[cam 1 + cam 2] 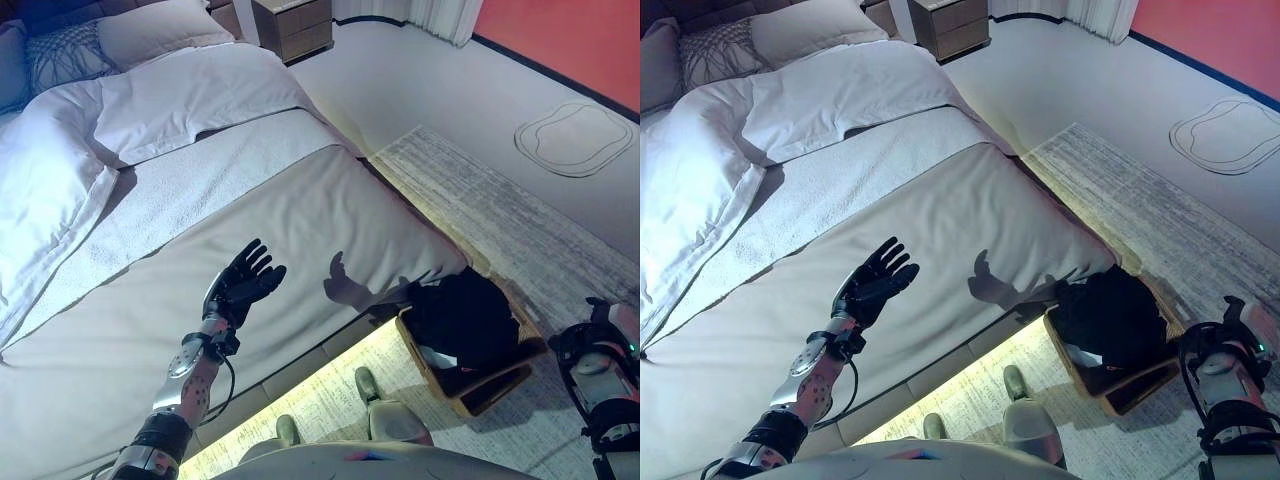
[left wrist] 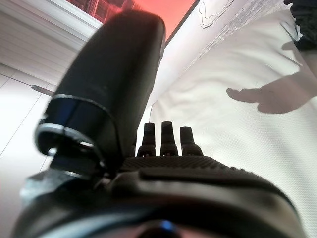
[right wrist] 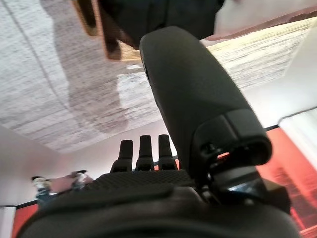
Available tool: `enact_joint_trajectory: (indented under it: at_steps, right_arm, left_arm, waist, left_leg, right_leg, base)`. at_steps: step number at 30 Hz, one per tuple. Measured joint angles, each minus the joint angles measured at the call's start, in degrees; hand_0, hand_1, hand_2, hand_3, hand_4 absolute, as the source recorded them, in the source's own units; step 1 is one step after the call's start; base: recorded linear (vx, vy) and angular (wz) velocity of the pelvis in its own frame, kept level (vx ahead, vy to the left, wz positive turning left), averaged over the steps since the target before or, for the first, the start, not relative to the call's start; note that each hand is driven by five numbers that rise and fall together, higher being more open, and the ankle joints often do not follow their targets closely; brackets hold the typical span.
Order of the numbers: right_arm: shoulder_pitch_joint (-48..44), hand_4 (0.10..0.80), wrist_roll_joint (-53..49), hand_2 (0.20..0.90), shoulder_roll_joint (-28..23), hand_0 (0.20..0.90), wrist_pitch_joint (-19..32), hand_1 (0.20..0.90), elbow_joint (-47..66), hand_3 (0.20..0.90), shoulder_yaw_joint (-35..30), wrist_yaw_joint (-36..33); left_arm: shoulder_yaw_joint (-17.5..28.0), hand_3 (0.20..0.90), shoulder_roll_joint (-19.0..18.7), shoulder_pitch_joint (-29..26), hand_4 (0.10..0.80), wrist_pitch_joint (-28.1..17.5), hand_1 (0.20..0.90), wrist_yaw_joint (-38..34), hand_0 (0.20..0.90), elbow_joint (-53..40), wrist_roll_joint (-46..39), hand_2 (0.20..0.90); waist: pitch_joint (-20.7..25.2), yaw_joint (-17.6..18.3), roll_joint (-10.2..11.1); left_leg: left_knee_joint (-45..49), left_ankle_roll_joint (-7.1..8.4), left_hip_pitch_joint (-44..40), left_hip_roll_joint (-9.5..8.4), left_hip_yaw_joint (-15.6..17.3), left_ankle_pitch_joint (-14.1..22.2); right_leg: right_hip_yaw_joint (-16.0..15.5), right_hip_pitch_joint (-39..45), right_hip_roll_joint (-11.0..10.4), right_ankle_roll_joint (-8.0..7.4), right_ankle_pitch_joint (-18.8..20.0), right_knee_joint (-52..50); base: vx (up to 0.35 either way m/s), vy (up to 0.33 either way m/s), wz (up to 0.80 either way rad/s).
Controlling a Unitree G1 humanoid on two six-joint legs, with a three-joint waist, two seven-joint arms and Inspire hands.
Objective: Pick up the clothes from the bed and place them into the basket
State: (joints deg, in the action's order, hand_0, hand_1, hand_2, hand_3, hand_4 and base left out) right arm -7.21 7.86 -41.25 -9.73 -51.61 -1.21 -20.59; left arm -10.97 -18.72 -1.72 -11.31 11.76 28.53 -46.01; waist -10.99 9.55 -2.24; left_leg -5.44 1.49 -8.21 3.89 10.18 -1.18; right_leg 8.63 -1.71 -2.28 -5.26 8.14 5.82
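Observation:
My left hand (image 1: 245, 280) is open, fingers straight, held over the near part of the white bed (image 1: 300, 210), with nothing in it; its fingers (image 2: 168, 141) point along the bed cover in the left wrist view. A wooden basket (image 1: 480, 390) stands on the floor at the bed's near right corner, with dark clothes (image 1: 465, 320) heaped in it. My right hand (image 3: 148, 191) is open and empty, low at the right beside the basket, which also shows in the right wrist view (image 3: 96, 27). I see only bedding on the bed.
White pillows (image 1: 150, 30) and a folded duvet (image 1: 190, 100) lie at the head of the bed. A wooden nightstand (image 1: 292, 25) stands behind. A grey rug (image 1: 520, 220) lies right of the bed, under the basket. A red wall (image 1: 570, 35) is at the far right.

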Motion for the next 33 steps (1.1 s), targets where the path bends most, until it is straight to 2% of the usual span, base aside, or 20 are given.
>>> enact_joint_trajectory:
  at_steps: [4,7,10,13,16,19,26,31,33]
  right_arm:
    - [0.8,0.800,-1.7,0.900,0.0,0.900,0.3,0.900,3.7,0.900,-0.4,-2.4]
    - [3.4,0.800,-3.5,0.900,1.1,0.900,1.4,0.900,16.3,0.900,-0.6,-4.9]
    - [5.3,0.800,-3.2,0.900,6.4,0.900,4.1,0.900,30.2,0.900,-0.6,-6.3]
    - [5.9,0.800,-1.5,0.900,12.4,0.900,8.2,0.900,37.9,0.900,3.2,-6.3]
    - [5.5,0.800,1.4,0.900,13.3,0.900,11.4,0.900,38.9,0.900,11.4,-4.7]
    - [4.4,0.800,2.6,0.900,14.2,0.900,13.2,0.900,38.5,0.900,17.0,-3.2]
    - [2.8,0.800,2.7,0.900,17.1,0.900,14.6,0.900,34.5,0.900,22.0,-1.0]
    - [3.3,0.800,2.1,0.900,17.8,0.900,14.6,0.900,32.5,0.900,22.5,0.2]
    - [3.3,0.800,1.2,0.900,17.9,0.900,14.6,0.900,32.1,0.900,22.5,0.6]
  left_arm:
    - [0.0,0.900,0.0,0.3,0.800,0.0,0.900,0.0,0.900,0.0,0.0,0.900]
    - [0.0,0.900,0.5,1.8,0.800,-0.1,0.900,-0.1,0.900,0.0,0.0,0.900]
    - [0.2,0.900,3.3,2.8,0.800,-0.2,0.900,-0.3,0.900,0.1,0.2,0.900]
    - [0.2,0.900,6.6,3.5,0.800,-0.2,0.900,-1.2,0.900,0.5,1.3,0.900]
    - [-0.2,0.900,8.7,3.6,0.800,-0.2,0.900,-2.1,0.900,0.8,3.6,0.900]
    - [-0.6,0.900,9.0,3.7,0.800,-0.2,0.900,-4.2,0.900,2.0,6.9,0.900]
    - [-0.8,0.900,7.0,4.0,0.800,2.4,0.900,-8.9,0.900,3.1,10.1,0.900]
    - [-0.5,0.900,5.7,6.7,0.800,3.9,0.900,-8.6,0.900,3.5,10.1,0.900]
    - [-0.5,0.900,5.1,8.0,0.800,3.9,0.900,-8.0,0.900,3.5,10.1,0.900]
  waist:
    - [0.3,0.2,-0.4]
    - [0.7,0.9,-1.1]
    - [0.7,0.9,-1.2]
    - [0.7,-0.1,-1.2]
    - [0.7,-1.9,-1.1]
    - [0.8,-4.3,-1.0]
    - [1.0,-9.2,-0.4]
    - [1.4,-11.3,0.7]
    - [1.7,-12.3,1.2]
  left_leg:
    - [0.0,-0.01,0.0,0.01,-0.3,0.0]
    - [0.0,-0.01,0.0,0.11,-0.4,0.0]
    - [0.0,-0.02,-0.1,0.23,-1.5,-0.1]
    - [0.0,0.12,-0.1,0.35,-2.8,-0.2]
    - [0.0,0.15,0.4,0.33,-5.1,-0.5]
    - [0.0,0.08,0.8,0.45,-6.9,-1.1]
    - [0.0,0.40,1.9,0.52,-12.0,-2.0]
    - [0.0,0.63,2.0,0.02,-15.3,-2.3]
    - [0.0,0.63,2.0,-0.01,-15.5,-2.3]
  right_leg:
    - [0.0,0.0,0.1,0.00,0.0,0.0]
    - [0.1,0.1,0.2,0.00,0.0,0.0]
    - [-0.4,0.8,0.3,0.02,0.0,0.0]
    - [-1.5,1.3,0.2,0.09,0.0,0.0]
    - [-3.5,2.0,0.0,0.33,-0.2,-0.2]
    - [-5.3,2.3,-0.2,0.69,-0.4,-0.2]
    - [-10.8,4.2,-0.7,1.02,-1.4,-0.1]
    - [-14.3,6.0,-1.4,0.83,-1.9,0.0]
    - [-14.6,6.1,-1.5,0.83,-2.2,0.0]
  base:
    - [0.008,0.007,0.00]
    - [0.022,0.016,-0.01]
    - [0.021,0.023,0.14]
    - [0.011,0.013,0.22]
    - [0.019,0.007,0.31]
    - [0.032,0.011,0.35]
    - [0.056,0.011,0.40]
    - [0.067,-0.013,0.36]
    - [0.041,-0.004,0.16]
